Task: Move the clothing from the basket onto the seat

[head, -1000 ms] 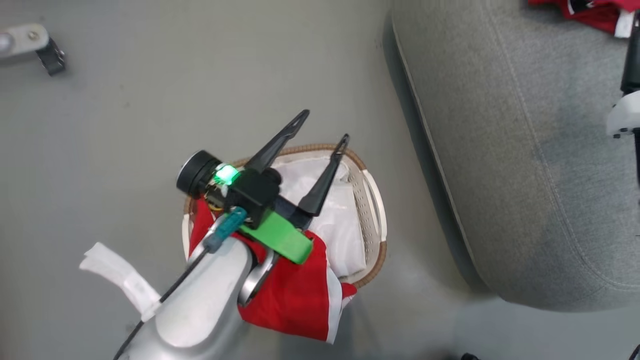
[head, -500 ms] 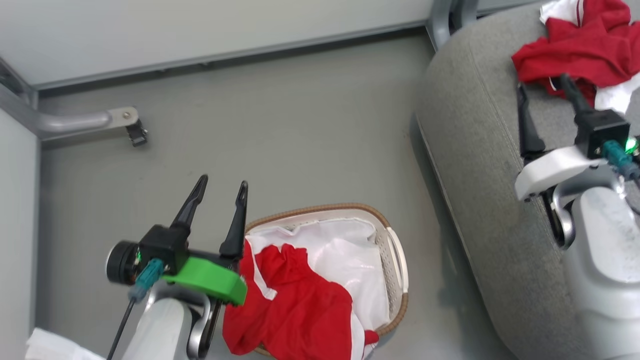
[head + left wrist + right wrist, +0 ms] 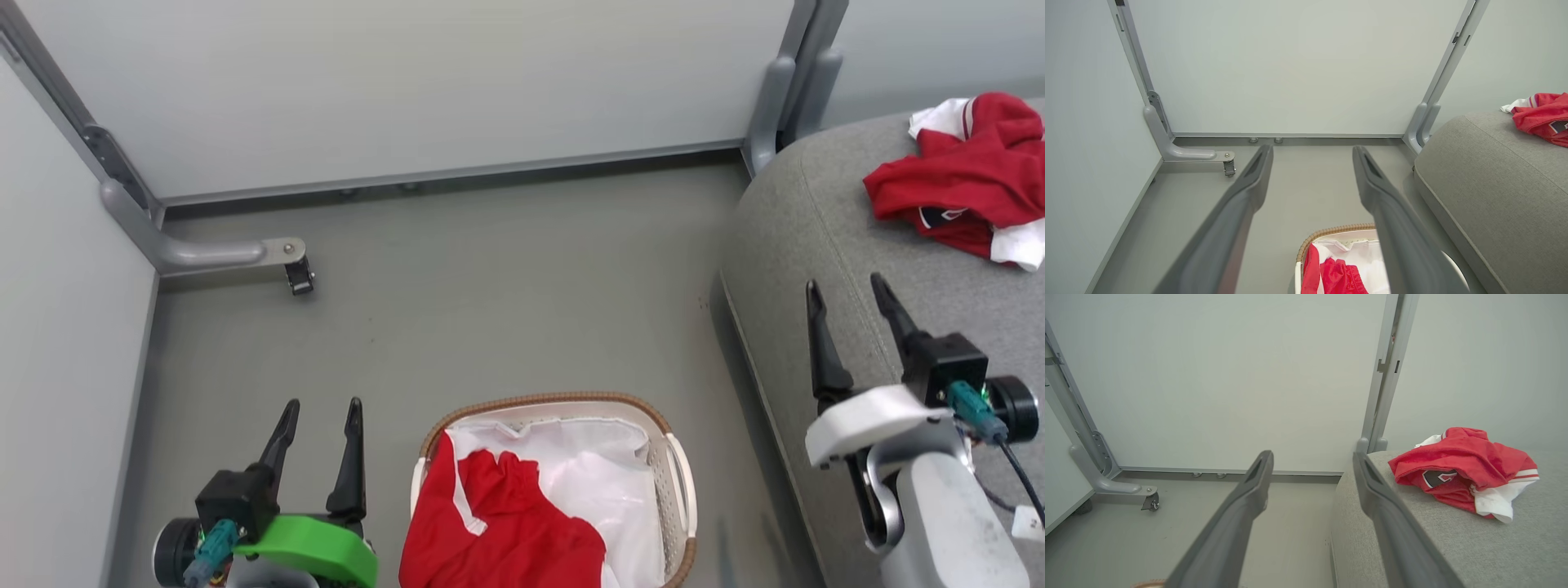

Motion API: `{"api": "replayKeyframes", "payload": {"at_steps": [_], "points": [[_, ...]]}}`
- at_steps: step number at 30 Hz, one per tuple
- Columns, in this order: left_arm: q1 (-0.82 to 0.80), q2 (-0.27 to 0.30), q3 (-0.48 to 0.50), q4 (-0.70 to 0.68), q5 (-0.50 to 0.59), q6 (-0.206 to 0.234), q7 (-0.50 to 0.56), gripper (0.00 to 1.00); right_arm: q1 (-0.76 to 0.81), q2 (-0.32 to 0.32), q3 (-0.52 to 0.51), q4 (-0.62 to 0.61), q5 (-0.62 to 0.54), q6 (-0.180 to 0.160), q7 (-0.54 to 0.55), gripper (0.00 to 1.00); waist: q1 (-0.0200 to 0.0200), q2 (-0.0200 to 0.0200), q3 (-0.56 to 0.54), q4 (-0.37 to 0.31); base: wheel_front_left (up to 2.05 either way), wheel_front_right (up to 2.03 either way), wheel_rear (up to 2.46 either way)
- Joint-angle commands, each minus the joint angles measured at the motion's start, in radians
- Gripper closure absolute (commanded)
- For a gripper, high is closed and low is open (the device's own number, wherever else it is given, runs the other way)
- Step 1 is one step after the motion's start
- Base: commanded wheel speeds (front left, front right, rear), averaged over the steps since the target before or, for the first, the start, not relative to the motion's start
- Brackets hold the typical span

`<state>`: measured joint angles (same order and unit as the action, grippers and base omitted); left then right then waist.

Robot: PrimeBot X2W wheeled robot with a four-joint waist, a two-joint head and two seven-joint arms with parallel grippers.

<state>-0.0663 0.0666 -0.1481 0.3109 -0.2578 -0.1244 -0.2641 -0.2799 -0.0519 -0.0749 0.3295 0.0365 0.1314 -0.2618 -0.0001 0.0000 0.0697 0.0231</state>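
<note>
We hold both claws wide and empty. Our left claw (image 3: 323, 404) sits at seven o'clock in the head view, just beside the basket (image 3: 555, 399) but not touching it, with its fingers pointing toward twelve. Our right claw (image 3: 845, 283) hangs at four o'clock above the near part of the seat (image 3: 816, 220) and holds nothing.

The basket stands on the floor (image 3: 490, 286) at six o'clock, near the seat's flank. Inside it, the remaining jersey (image 3: 506, 531) lies bunched against the nine-o'clock side, on top of the white liner (image 3: 588, 482). The jersey on the seat (image 3: 967, 184) lies crumpled at two o'clock, well apart from the right claw.

We judge the task half done, with one garment across and one to fetch. The left claw seems well placed for that, since it is the nearer one and its spread fingers suit a pinch on a raised fold. We would take care to grip red cloth alone, because the loose liner beneath could lift with it.
</note>
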Motion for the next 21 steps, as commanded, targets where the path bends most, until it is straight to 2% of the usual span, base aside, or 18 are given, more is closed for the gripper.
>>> {"api": "replayKeyframes", "payload": {"at_steps": [1, 8, 21], "points": [[0.026, -0.005, 0.008, 0.002, -0.002, -0.006, -0.001, 0.00, 0.036, 0.000, 0.006, -0.010, 0.022, -0.001, -0.005, 0.00, 0.0001, 0.0000, -0.033, 0.010, 0.00, 0.00, 0.00], [0.073, -0.013, 0.037, 0.000, 0.010, -0.006, -0.001, 0.00, 0.141, 0.000, 0.027, -0.037, 0.090, -0.001, -0.005, 0.00, 0.0001, 0.0000, -0.063, 0.006, 0.00, 0.00, 0.00], [0.077, -0.016, 0.049, 0.010, 0.014, -0.007, -0.001, 0.00, 0.185, 0.000, 0.092, -0.032, 0.095, -0.001, -0.005, 0.00, 0.0001, 0.0000, -0.078, 0.016, 0.00, 0.00, 0.00]]}}
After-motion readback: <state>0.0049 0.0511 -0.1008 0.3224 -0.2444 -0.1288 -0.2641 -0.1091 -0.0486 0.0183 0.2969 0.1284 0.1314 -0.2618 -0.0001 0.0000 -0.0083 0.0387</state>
